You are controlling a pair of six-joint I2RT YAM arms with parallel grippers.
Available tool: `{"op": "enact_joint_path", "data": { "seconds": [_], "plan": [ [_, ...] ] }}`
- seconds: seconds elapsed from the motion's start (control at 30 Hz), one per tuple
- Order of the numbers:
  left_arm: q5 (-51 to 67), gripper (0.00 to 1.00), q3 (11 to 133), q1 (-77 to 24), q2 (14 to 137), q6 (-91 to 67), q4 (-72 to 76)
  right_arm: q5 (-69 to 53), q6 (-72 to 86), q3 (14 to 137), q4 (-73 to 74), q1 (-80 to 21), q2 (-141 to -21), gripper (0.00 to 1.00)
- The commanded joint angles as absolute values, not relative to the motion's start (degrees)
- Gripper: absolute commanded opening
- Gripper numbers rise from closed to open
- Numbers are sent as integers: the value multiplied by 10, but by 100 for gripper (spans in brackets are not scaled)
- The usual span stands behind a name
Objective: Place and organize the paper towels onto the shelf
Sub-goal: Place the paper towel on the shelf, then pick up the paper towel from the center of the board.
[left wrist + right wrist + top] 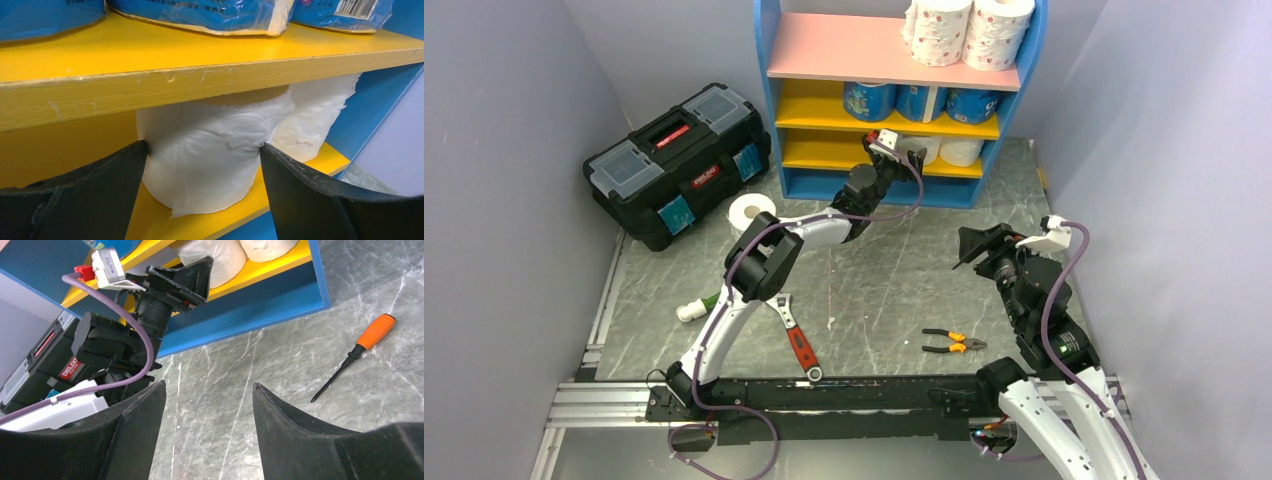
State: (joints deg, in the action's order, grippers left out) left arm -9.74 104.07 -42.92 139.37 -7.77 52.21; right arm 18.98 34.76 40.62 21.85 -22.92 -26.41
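Eight paper towels (pixel 750 210), one shelf (pixel 766 60), one toolbox (pixel 674 160), one pliers (pixel 952 343)

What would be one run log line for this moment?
left end effector: around plain roll, bottom shelf | right end effector: open, empty | floor roll: left

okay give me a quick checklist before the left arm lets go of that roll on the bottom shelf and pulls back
1. Plain roll resting on the bottom yellow board: ok, its base sits on the board.
2. Left gripper fingers at the roll's sides: ok, both fingers meet it; whether they squeeze, cannot tell.
3. Room beside it: ok, a second plain roll stands to its right, close or touching.
4. Headroom: tight, the roll's top is just under the middle board; pull straight back.
5. Right gripper out of the way: ok, open and empty over the floor.
6. Rolls left: not ok, one roll is on the floor by the toolbox.
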Motion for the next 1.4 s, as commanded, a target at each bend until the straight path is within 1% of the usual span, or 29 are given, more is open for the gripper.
{"op": "enact_joint_path", "data": {
  "seconds": [0.0, 0.17, 0.37, 0.53, 0.73, 0.87, 1.03, 1.13, 1.2, 1.23, 1.33, 1.37],
  "plan": [
    [-77, 89, 1053, -429, 1396, -92, 540, 187, 352, 405, 205, -229, -268, 66],
    [-86, 92, 1032, -428, 1377, -80, 547, 195, 345, 409, 206, -229, -271, 66],
    [-111, 95, 953, -425, 1319, -65, 585, 199, 341, 413, 207, -229, -268, 66],
    [-134, 99, 864, -418, 1257, -65, 628, 196, 347, 410, 211, -229, -268, 66],
    [-138, 99, 760, -416, 1174, -95, 645, 191, 355, 399, 210, -229, -261, 66],
    [-160, 99, 651, -424, 1095, -123, 636, 189, 360, 384, 209, -229, -251, 66],
    [-215, 100, 519, -446, 953, -174, 505, 179, 379, 342, 197, -229, -235, 66],
    [-258, 99, 455, -462, 845, -182, 405, 155, 397, 319, 190, -229, -230, 66],
    [-291, 100, 435, -467, 777, -191, 284, 117, 388, 308, 173, -229, -234, 68],
    [-312, 99, 437, -467, 751, -200, 217, 79, 378, 308, 164, -230, -241, 68],
    [-399, 99, 484, -466, 699, -258, -35, -25, 357, 312, 149, -231, -281, 65],
    [-418, 99, 499, -465, 687, -277, -106, -34, 356, 315, 153, -232, -298, 65]
  ]
}}
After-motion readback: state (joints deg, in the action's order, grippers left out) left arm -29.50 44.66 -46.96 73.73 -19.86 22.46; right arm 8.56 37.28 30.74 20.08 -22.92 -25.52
